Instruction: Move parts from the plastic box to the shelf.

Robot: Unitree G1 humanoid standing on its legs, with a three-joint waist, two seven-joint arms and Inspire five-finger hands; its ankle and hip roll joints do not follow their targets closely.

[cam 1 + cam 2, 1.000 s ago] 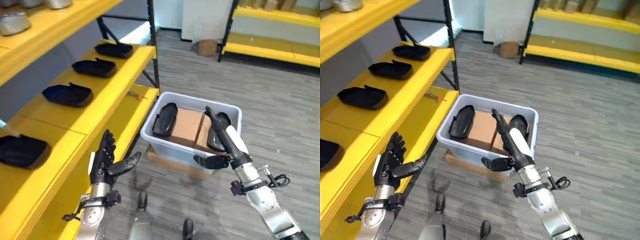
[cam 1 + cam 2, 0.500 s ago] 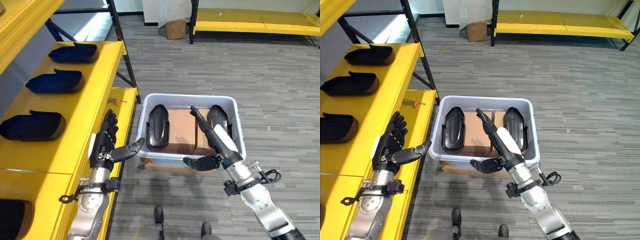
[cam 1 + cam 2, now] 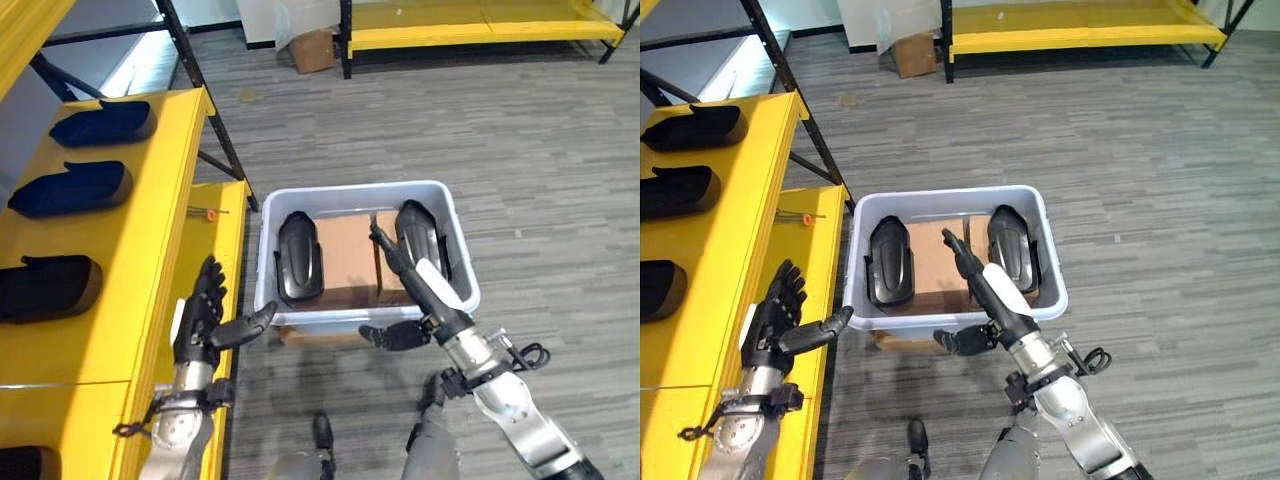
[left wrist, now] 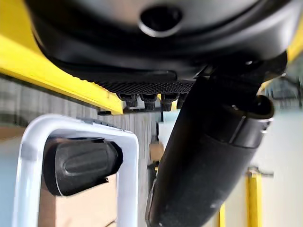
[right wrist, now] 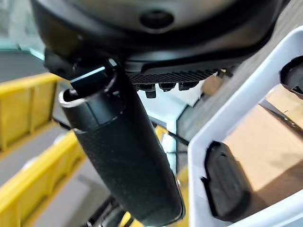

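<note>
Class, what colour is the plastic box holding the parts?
Pale grey-white plastic box, clearest in the right eye view.

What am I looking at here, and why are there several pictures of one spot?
This is a humanoid robot seen through its own cameras. Two pictures come from its head, looking down; the other two come from cameras on its wrists, looking along each hand from very close.

On the grey floor stands a white plastic box holding two black moulded plastic parts on brown cardboard. On the robot's left is a yellow metal shelf, where more of the same black parts lie in a row.

The left robot hand is open beside the shelf's edge. The right robot hand is open too, its straight fingers reaching over the box's near rim. Neither holds anything.
</note>
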